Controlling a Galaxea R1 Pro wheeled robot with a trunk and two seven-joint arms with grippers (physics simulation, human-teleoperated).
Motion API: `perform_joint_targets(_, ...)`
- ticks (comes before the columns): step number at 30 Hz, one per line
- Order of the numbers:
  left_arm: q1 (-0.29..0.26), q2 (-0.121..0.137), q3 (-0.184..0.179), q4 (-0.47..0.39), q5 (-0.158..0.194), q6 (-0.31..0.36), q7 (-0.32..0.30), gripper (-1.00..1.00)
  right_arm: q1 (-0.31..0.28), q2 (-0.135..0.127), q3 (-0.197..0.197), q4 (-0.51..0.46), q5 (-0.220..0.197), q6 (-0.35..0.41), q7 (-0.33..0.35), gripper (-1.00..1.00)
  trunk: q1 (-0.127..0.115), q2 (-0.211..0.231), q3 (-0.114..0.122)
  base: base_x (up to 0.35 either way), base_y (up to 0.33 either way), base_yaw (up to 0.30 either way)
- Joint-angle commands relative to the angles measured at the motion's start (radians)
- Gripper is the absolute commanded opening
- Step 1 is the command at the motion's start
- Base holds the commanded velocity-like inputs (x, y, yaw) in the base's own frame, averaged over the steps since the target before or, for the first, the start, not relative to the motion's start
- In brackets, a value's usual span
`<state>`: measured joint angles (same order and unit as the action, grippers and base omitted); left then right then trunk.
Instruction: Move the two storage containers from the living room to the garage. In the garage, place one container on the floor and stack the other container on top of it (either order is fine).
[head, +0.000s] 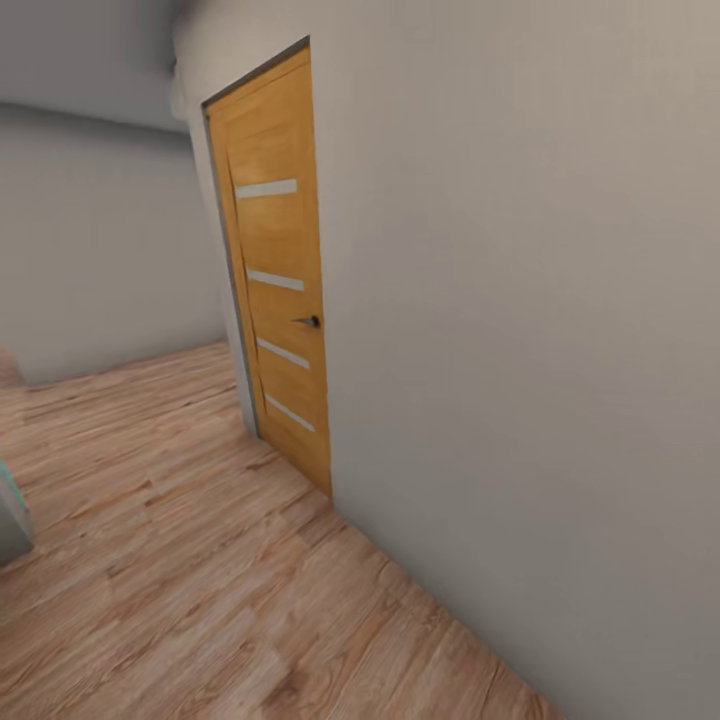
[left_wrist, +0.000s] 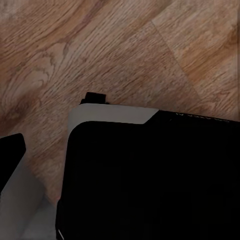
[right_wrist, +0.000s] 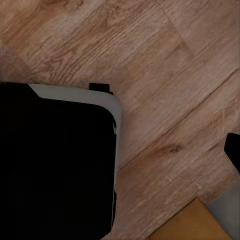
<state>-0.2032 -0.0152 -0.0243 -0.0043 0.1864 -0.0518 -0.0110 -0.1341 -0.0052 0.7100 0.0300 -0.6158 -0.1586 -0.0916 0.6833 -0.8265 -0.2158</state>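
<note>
While the robot travels over light wood plank floor (left_wrist: 125, 55), both wrist cameras look down on the boards past its black-and-grey base (right_wrist: 55, 160); neither claw's fingers can be made out, so released or clenched cannot be told. Farther ahead, a plain grey wall (head: 520, 330) runs along the right, holding a shut wooden door (head: 280, 280) with a dark handle (head: 310, 321). With the storage containers out of sight, no direction, long axis or nearer arm can be judged.
</note>
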Motion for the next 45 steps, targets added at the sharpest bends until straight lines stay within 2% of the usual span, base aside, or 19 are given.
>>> perform_joint_targets(1, -0.001, 0.0, -0.003, 0.001, 0.008, -0.003, -0.001, 1.0, -0.001, 0.001, 0.008, 0.002, -0.006, -0.004, 0.0, 1.0, 0.001, -0.001, -0.001, 0.321, 0.0, 0.007)
perform_joint_targets(8, -0.001, -0.001, -0.003, 0.001, 0.008, -0.004, -0.001, 1.0, -0.001, 0.002, 0.008, 0.002, 0.001, -0.005, 0.0, 1.0, 0.001, -0.001, -0.001, 0.321, 0.0, 0.172)
perform_joint_targets(45, -0.001, 0.0, -0.003, 0.001, 0.01, -0.005, 0.0, 1.0, -0.001, 0.002, 0.008, 0.002, 0.002, -0.006, 0.0, 1.0, 0.001, -0.001, -0.001, 0.321, 0.0, 0.269)
